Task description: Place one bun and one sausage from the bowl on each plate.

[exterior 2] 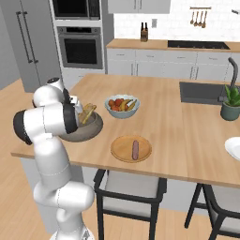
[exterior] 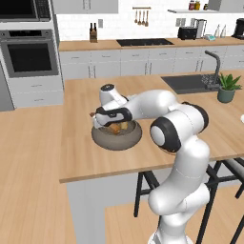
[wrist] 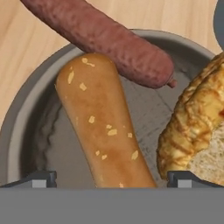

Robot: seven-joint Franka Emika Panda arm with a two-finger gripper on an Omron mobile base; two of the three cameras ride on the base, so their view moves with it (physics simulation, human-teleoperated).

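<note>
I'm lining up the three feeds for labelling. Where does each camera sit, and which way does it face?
Left base view: behind the arm's left, facing the wide dark grey stone-like bowl; white arm shows.
Right base view: behind its right, facing the same bowl and tan wooden plate; arm shows.
Hand view: on the hand, over the bowl; open gripper straddles the long seeded bun.

Arm bent low, hand (wrist: 112,178) pointing down, fingers spread wide.
</note>
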